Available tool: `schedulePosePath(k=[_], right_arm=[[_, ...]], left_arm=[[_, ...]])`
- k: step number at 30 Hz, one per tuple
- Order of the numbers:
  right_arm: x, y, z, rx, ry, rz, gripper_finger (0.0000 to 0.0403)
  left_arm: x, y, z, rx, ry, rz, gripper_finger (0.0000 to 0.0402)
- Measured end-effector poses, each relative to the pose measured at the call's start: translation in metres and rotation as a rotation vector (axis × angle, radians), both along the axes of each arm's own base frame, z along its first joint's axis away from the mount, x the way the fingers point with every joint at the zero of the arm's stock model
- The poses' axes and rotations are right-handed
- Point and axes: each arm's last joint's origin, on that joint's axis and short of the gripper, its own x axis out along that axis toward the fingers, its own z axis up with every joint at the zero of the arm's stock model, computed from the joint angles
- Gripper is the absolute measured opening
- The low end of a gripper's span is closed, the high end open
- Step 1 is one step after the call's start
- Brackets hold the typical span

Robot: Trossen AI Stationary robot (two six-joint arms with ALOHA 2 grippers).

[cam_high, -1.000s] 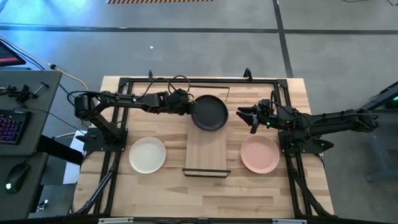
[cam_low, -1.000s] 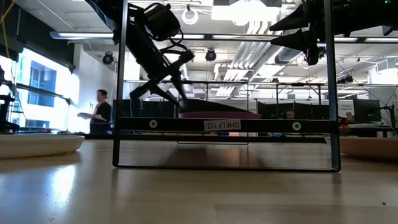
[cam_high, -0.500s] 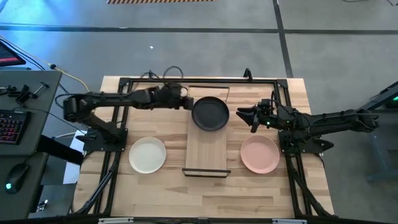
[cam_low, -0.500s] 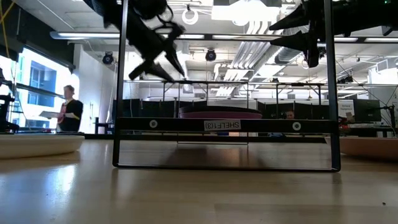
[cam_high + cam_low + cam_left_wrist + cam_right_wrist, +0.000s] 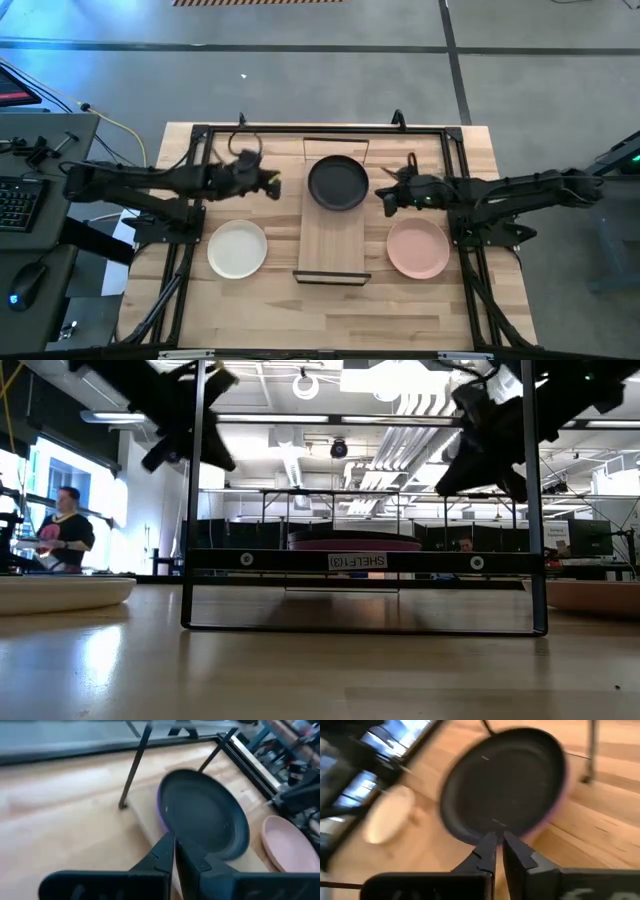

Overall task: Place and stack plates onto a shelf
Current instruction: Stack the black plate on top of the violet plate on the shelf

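The black plate (image 5: 338,183) lies on the purple plate (image 5: 160,809), of which only a rim shows, at the far end of the pale wooden shelf (image 5: 333,245). On the tabletop the cream-white plate (image 5: 237,249) rests left of the shelf and the pale pink plate (image 5: 417,248) right of it. My left gripper (image 5: 274,185) hovers shut, left of the stack and clear of it. My right gripper (image 5: 379,197) hovers shut just right of the stack, touching nothing. In the low view the stack (image 5: 355,543) sits level on the shelf (image 5: 360,561).
A black metal frame (image 5: 200,135) runs around the work area, and the uprights in the low view are the shelf's own end frame. The near half of the shelf is bare. A person (image 5: 62,525) stands in the room beyond the table.
My left gripper has let go of the black plate's left rim, drawn back toward the table's left edge and shut. The black plate, tilted a second ago, now lies level on the purple one. My right gripper has come down and shut.
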Motion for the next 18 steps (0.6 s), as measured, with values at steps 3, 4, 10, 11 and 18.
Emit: schedulePosePath(k=[3, 4, 10, 11, 18], right_arm=[[0.003, -0.008, -0.001, -0.012, 0.135, -0.024, 0.0009], [0.004, -0.012, -0.003, -0.014, 0.169, -0.031, 0.0005], [0.006, -0.037, -0.027, 0.076, 0.297, -0.068, 0.0002], [0.008, -0.040, -0.029, 0.084, 0.305, -0.078, 0.0001], [0.016, -0.048, -0.035, 0.108, 0.273, -0.076, 0.0000]], left_arm=[[-0.011, -0.004, -0.026, -0.089, -0.039, 0.029, 0.0002], [-0.012, -0.004, -0.034, -0.114, -0.038, 0.031, 0.0001], [0.001, 0.002, -0.062, -0.175, -0.050, 0.015, 0.0000], [0.005, 0.004, -0.063, -0.167, -0.068, 0.008, 0.0000], [0.039, 0.022, -0.084, -0.152, -0.179, -0.045, 0.0000]])
